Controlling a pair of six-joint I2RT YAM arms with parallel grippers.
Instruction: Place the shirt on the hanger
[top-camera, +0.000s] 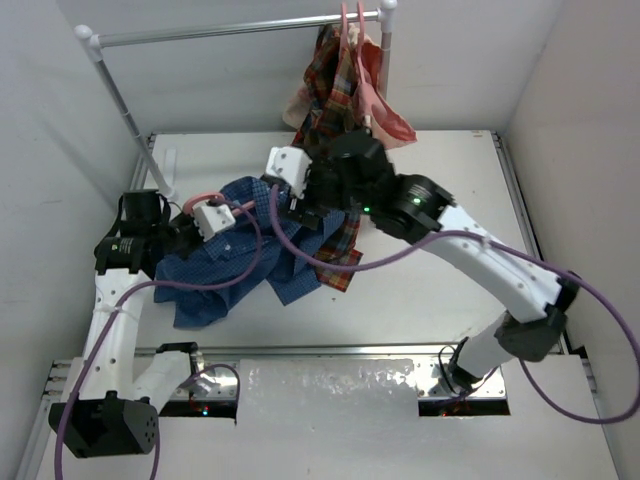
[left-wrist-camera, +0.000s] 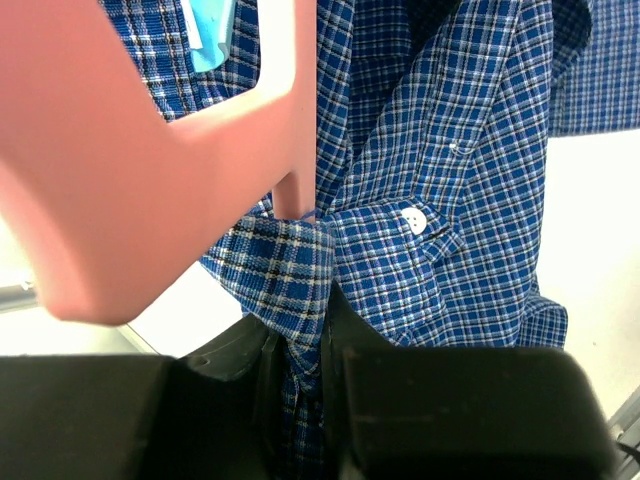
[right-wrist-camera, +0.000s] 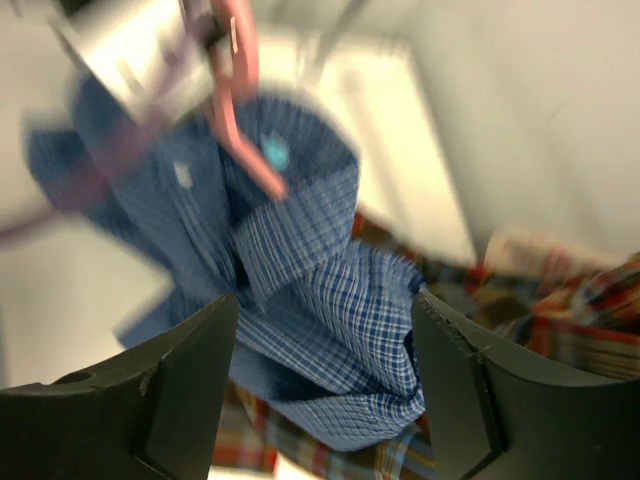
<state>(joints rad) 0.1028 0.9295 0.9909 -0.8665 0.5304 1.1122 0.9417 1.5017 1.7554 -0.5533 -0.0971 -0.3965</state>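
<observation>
The blue check shirt (top-camera: 228, 262) lies bunched on the table's left middle. My left gripper (top-camera: 232, 208) is shut on a fold of the shirt (left-wrist-camera: 440, 200), pinching the fabric between its jaws (left-wrist-camera: 305, 345). The pink hanger (left-wrist-camera: 150, 150) sits right in front of it, inside the shirt's neck; a short pink arc of the hanger (top-camera: 197, 197) shows in the top view. My right gripper (top-camera: 295, 212) is open and hovers over the shirt's right side. In its blurred view the shirt (right-wrist-camera: 330, 320) lies between its spread fingers (right-wrist-camera: 325, 335), apart from both, with the hanger (right-wrist-camera: 245, 130) above.
A clothes rail (top-camera: 230, 32) spans the back. A red-green-yellow plaid shirt (top-camera: 335, 90) and a peach garment (top-camera: 385, 105) hang from it at the right; the plaid hem (top-camera: 345, 250) drapes down by the blue shirt and shows in the right wrist view (right-wrist-camera: 560, 330). White walls stand on both sides.
</observation>
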